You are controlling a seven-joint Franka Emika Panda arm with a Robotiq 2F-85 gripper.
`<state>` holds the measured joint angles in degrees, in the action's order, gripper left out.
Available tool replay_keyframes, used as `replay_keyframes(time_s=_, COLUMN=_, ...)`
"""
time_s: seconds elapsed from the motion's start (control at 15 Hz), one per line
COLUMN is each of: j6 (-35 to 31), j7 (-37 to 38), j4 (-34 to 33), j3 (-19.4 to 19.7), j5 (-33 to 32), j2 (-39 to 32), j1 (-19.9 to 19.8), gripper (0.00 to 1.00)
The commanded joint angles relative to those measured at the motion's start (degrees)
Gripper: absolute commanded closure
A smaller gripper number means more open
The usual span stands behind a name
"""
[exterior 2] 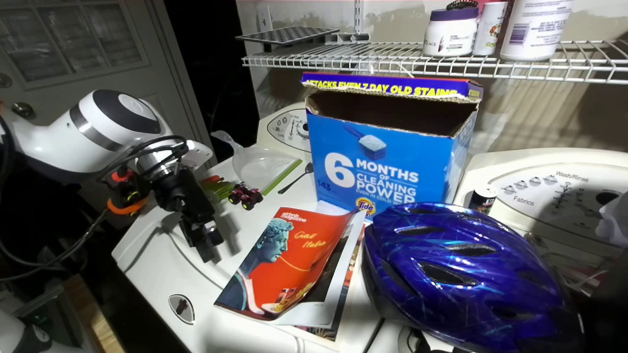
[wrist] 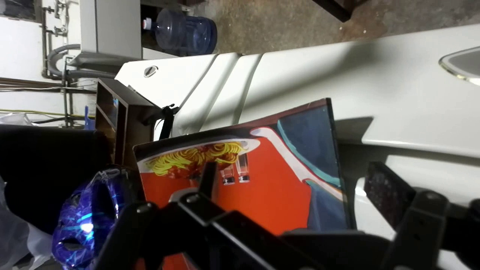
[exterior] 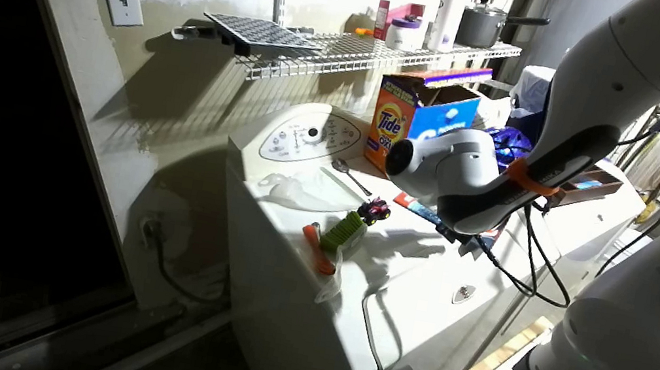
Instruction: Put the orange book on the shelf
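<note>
Orange book point(exterior 2: 289, 262): face up on a few papers point(exterior 2: 349, 274) on the tabletop point(exterior: 425, 293), near the front edge, one side of the cover curling upward
Gripper point(exterior 2: 212, 248): over the tabletop, at the book's 9 o'clock in an exterior view, standing apart from it
Jaws: spread wide in the wrist view, the book's cover in sight between and beyond them
Shelf point(exterior 2: 382, 61): white wire, raised above the tabletop, at the book's 1 o'clock in an exterior view
Shelf stock: dark flat panel point(exterior: 261, 32) at the 9 o'clock end; lidded pot point(exterior: 480, 29) at the panel's 3 o'clock; white jar point(exterior 2: 449, 37) with purple lid; tall white bottle point(exterior 2: 537, 27) at the jar's 3 o'clock
Tabletop goods, clock read from the book in an exterior view: helmet point(exterior 2: 490, 282), shiny blue, just beside the papers, 3 o'clock; box point(exterior 2: 402, 147), orange and blue, upright, top flap raised, 1 o'clock; spoon point(exterior 2: 295, 180), 12 o'clock; toy tractor point(exterior 2: 245, 195), 11 o'clock, a green brush point(exterior: 343, 232) near it
Jug point(wrist: 183, 32): clear blue, at the book's 11 o'clock in the wrist view
</note>
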<state>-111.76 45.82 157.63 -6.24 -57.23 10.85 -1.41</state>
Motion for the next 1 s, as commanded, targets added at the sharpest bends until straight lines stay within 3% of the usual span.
replay_keyframes(time_s=0.0, j6=0.4, j7=2.5, j4=-0.7, j3=1.4, j5=-3.6, j2=-4.6, j1=0.8, gripper=0.0)
replay_keyframes(time_s=0.93, j6=2.4, j7=5.2, j4=-1.8, j3=3.9, j5=-9.9, j2=-12.5, j1=0.8, gripper=0.0)
